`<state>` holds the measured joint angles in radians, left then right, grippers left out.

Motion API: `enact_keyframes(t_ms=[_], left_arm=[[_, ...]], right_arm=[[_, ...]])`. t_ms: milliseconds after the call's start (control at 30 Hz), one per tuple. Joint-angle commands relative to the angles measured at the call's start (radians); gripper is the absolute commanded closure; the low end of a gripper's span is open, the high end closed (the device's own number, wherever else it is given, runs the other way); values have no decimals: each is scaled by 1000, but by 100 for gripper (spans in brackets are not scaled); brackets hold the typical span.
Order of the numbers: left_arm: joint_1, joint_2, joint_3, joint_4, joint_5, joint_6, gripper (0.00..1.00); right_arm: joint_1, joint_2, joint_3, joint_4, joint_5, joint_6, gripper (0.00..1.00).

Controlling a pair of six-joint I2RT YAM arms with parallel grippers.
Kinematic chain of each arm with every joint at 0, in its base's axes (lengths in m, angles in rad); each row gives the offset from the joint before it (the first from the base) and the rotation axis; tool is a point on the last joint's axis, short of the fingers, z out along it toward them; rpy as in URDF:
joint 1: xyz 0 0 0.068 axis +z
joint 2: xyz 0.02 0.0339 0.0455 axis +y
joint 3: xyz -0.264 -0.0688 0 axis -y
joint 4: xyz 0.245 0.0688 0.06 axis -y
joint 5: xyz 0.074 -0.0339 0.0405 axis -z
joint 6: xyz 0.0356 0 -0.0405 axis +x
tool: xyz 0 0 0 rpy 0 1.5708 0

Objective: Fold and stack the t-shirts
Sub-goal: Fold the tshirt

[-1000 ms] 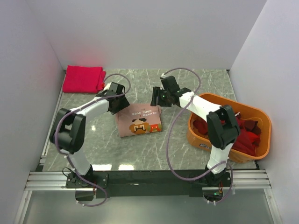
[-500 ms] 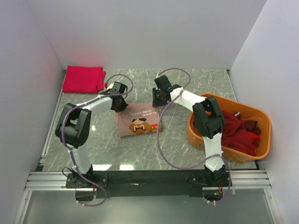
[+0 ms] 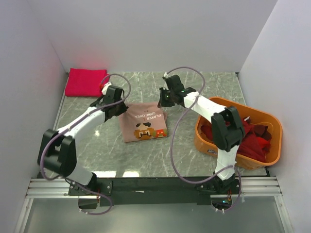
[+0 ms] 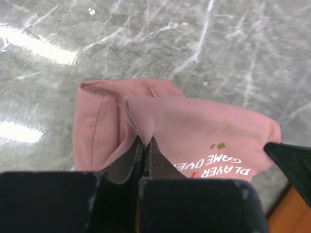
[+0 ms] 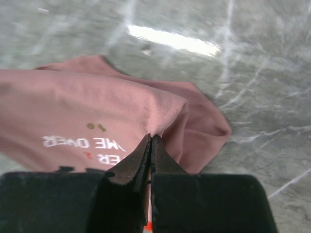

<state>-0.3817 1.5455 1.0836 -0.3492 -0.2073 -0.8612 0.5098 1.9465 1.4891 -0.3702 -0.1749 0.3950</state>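
Observation:
A dusty-pink t-shirt (image 3: 144, 122) with a cartoon print lies folded at mid-table. My left gripper (image 3: 120, 108) is shut on its far left corner, pinching a raised fold of the pink cloth (image 4: 146, 114). My right gripper (image 3: 163, 103) is shut on the far right corner, with pink cloth (image 5: 160, 109) bunched at its tips. A bright crimson-pink t-shirt (image 3: 86, 81) lies folded at the far left corner of the table. Dark red t-shirts (image 3: 250, 141) are heaped in the orange tub.
The orange plastic tub (image 3: 223, 104) stands at the right side of the table, close to the right arm. White walls close in the table on the left, back and right. A black rail runs along the near edge.
Both grippers were at the pink shirt's far corners and shut on the cloth. The far edge is now lifted slightly off the table.

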Motion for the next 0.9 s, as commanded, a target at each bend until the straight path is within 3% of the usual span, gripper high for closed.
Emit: enact_keyframes(t_ms=[0,133,333,367,433,467,500,533,567,600,633,733,867], left_arm=[[-2,-90,-48,6,-29,-38,99],[0,-93,-82,-1,-75,-48,99],[7,53,-1,-25,-107,-48,99],[9,94,31,-57,-122,-55,99],[12,128,61,-83,-147,-70,84],[13,152,91,-124,-155,-73,73],[14,162,105,-140,-173,-79,51],[14,163,120,-155,-173,-79,40],[14,154,121,-160,-173,-78,31],[14,140,118,-155,-169,-76,6],[14,125,110,-149,-159,-73,1],[14,53,53,-120,-117,-59,0],[12,-48,-57,-76,-31,-53,0]], right_arm=[[4,-107,-32,85,-69,1,100],[6,-87,-27,85,-78,7,100],[6,5,36,53,31,25,100],[7,53,77,31,38,27,95],[4,109,138,-15,84,19,87],[6,152,198,-73,101,15,76],[4,163,218,-91,115,10,69],[4,166,227,-98,126,-1,55],[6,151,227,-95,129,-4,49],[4,135,220,-88,126,-7,46],[6,115,211,-81,123,-10,42],[7,26,159,-52,98,-10,28],[6,-151,-7,20,48,8,21]])
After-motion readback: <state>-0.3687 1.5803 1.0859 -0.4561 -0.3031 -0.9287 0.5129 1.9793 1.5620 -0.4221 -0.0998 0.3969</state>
